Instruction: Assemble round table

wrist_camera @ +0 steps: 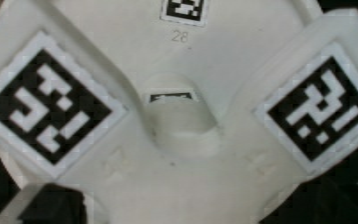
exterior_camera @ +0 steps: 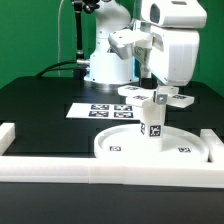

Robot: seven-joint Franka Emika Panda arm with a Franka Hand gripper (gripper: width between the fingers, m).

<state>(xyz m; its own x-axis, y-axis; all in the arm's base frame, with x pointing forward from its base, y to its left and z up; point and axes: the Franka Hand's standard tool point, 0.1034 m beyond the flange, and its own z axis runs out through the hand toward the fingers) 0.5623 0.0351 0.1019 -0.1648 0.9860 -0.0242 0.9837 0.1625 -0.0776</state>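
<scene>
— What's the step?

— Seating the cross on the post. My end effector is open around the cross, right above the post top. I'd judge it best to stay plumb, centre the hub, then press or twist gently. My wrist view shows the cross and its tags.

— Anything holding things?

— Nearest, the disc lies rim-up on the worktop against the rails; the post stands upright in it. Beyond lies the marker board.
</scene>
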